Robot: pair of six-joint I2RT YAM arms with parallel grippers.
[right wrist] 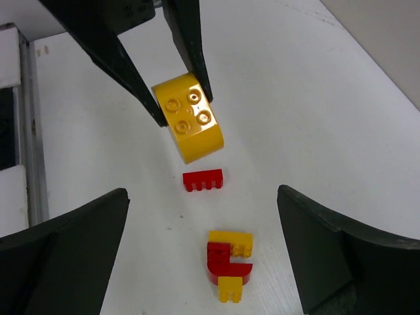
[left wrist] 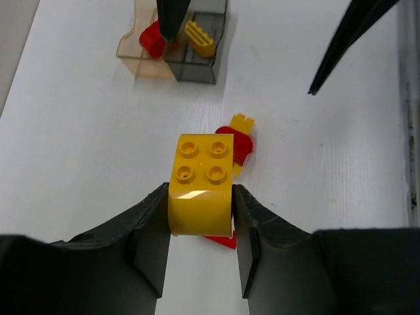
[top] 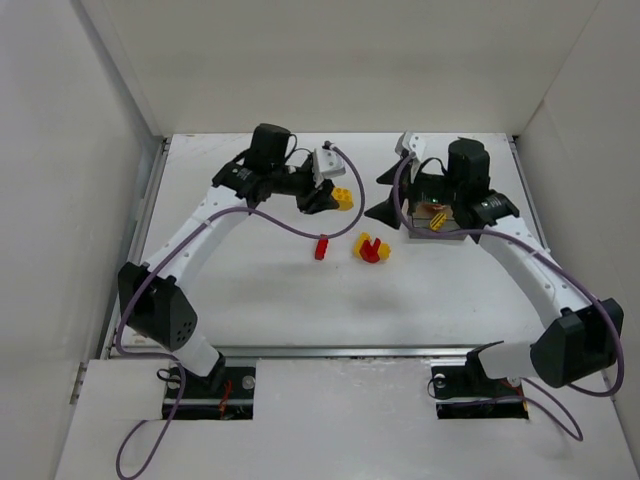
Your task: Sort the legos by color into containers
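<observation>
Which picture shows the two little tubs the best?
The left wrist view: both tubs show, red brick in the beige, yellow brick in the grey. From above, the right arm hides most of them. The right wrist view misses them.

White table (top: 260, 300) — red brick (top: 321, 248), red-and-yellow clump (top: 371, 249), two tubs (left wrist: 193, 71) resting on it.

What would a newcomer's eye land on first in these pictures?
The chunky yellow brick pinched in the left claw, over the table. Near it on the table lie a small red brick and a red-and-yellow clump, with the right claw gaping wide open at the yellow brick.
</observation>
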